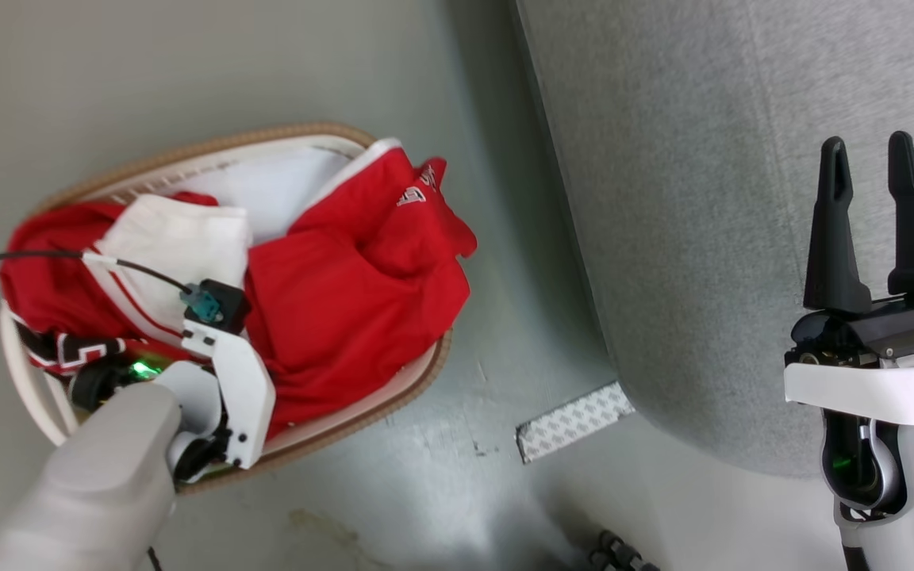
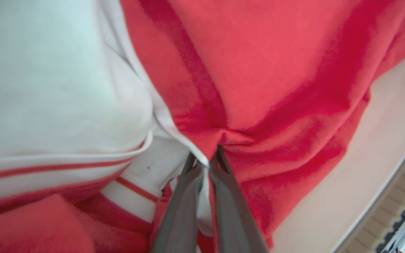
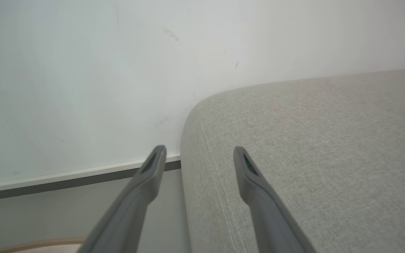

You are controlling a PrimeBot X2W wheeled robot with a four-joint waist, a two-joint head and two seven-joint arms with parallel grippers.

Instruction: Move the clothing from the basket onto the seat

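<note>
The red clothing [image 1: 354,293] with white trim is heaped in the cream basket [image 1: 330,135] with a brown rim, on the floor at the left. My left arm reaches down into the basket; in the left wrist view my left gripper [image 2: 206,158] is shut on a fold of the red clothing [image 2: 258,88] at its white-trimmed edge. The grey seat [image 1: 703,198] takes up the right side. My right gripper [image 1: 873,162] stands open over the seat [image 3: 311,147], with nothing between its fingers.
A patterned grey-white strip [image 1: 576,422] lies on the floor by the seat's near corner. A black cable [image 1: 44,255] runs across the basket to my left wrist. A white wall [image 3: 100,70] with a baseboard stands behind the seat.
</note>
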